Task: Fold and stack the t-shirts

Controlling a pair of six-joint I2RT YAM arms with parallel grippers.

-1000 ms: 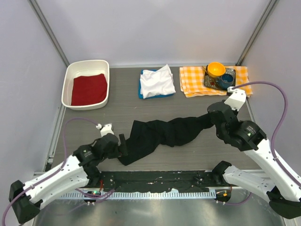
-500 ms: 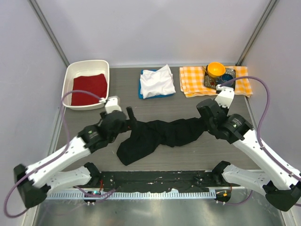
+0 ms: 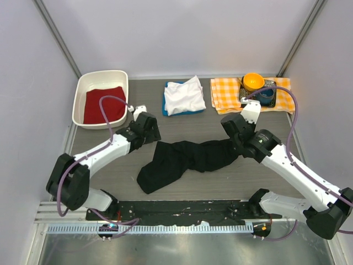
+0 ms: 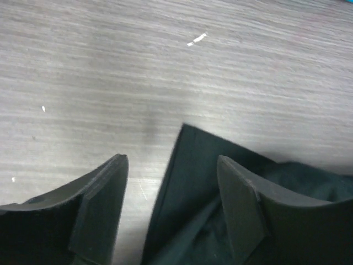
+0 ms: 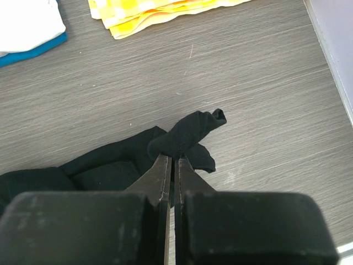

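The black t-shirt (image 3: 187, 157) lies crumpled in a long band across the middle of the table. My right gripper (image 3: 235, 141) is shut on its bunched right end (image 5: 187, 132), and the jaws (image 5: 175, 160) pinch the twisted cloth. My left gripper (image 3: 153, 131) is open at the shirt's far-left corner (image 4: 190, 149). That corner lies flat on the table between my fingers (image 4: 105, 193), which are closing on it. The white t-shirt (image 3: 183, 95) lies folded on the blue one (image 3: 167, 111) at the back centre. Both also show in the right wrist view, the white one (image 5: 27, 19) above the blue one's edge (image 5: 33, 48).
A white tray (image 3: 81, 91) holding a red cloth (image 3: 103, 105) stands at the back left. The orange-and-white checked cloth (image 3: 226, 95) lies at the back right, with an orange bowl (image 3: 253, 81) and a blue cup (image 3: 266, 94) on a dark tray on it. The side walls are close.
My left arm swung from the shirt's left side up to the shirt's far-left corner. My right gripper moved slightly left and down with the shirt's end.
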